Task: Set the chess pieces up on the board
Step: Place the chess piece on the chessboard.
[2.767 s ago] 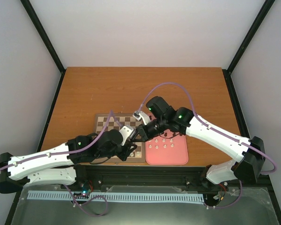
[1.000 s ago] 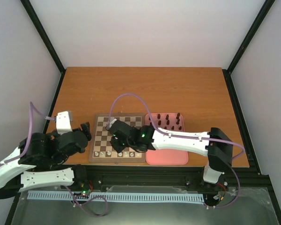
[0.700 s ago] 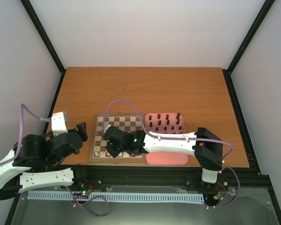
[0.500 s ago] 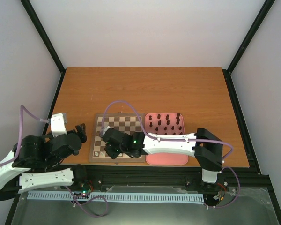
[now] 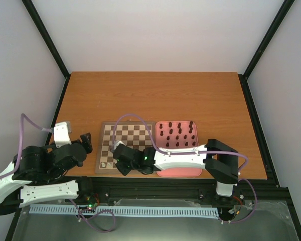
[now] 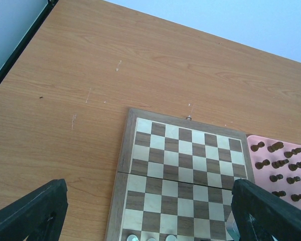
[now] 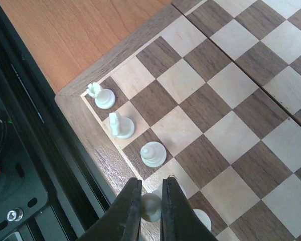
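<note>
The board (image 5: 133, 133) lies at the table's near edge. My right gripper (image 7: 151, 201) is shut on a cream-white chess piece (image 7: 151, 208) low over the board's near-left edge, beside the rim. Three white pieces (image 7: 119, 125) stand in a row along that edge, and another white piece (image 7: 204, 219) stands just right of my fingers. In the top view the right gripper (image 5: 124, 168) hides only part of that row. My left gripper (image 5: 87, 142) is open and empty, off the board's left side. The dark chess pieces (image 5: 178, 133) stand in the pink tray (image 5: 180, 168).
The left wrist view shows the board (image 6: 185, 150) with its far rows bare, the pink tray (image 6: 254, 155) to its right, and bare wooden table (image 6: 65, 115) to the left and beyond. A black frame rail (image 7: 35, 165) runs just past the board's near rim.
The right arm has slid toward the board's near-left edge with the white piece in its fingers. The left arm has drawn back far to the left and then stayed still.
</note>
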